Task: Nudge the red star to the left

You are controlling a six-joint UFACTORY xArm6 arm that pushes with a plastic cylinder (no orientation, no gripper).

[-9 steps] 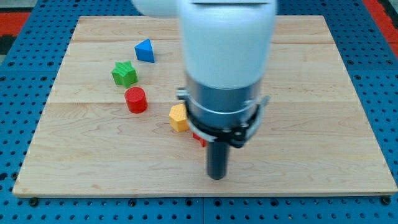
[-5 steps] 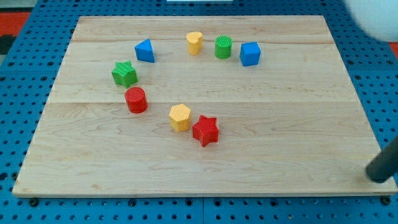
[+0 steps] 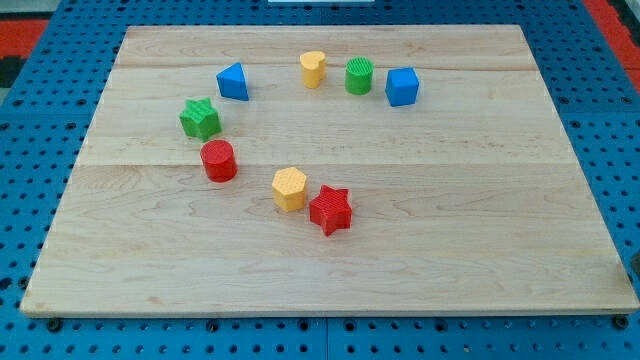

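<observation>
Eight blocks on a pale wooden surface (image 3: 480, 200), with blue pegboard all round it.

Red star (image 3: 330, 209) a little below the middle of the surface, slightly toward the view's left. Lies flat, one point toward the view's bottom. Just beside it, up and to the view's left, a yellow hexagon (image 3: 289, 188); looks to be touching or almost touching the star, gap too fine to judge. Nothing else close to the star on its right or below.

Further to the view's left and a little higher, a red cylinder (image 3: 218, 160), upright, apart from the hexagon. Above that, a green star (image 3: 200, 118), near the cylinder but not touching. Higher again and slightly right, a blue triangle (image 3: 233, 81).

Along the view's top, a row of three: a yellow block (image 3: 313, 68) of rounded, unclear shape, then a green cylinder (image 3: 359, 75) close beside it, then a blue cube (image 3: 402, 86) near the cylinder on the right. All three well apart from the red star.

At the view's right edge, off the surface and over the pegboard, a thin dark sliver (image 3: 636, 268), possibly part of the rod. No sight of my tip, so cannot place it relative to any block. No pincer visible either; cannot tell its opening or whether it has hold of anything.
</observation>
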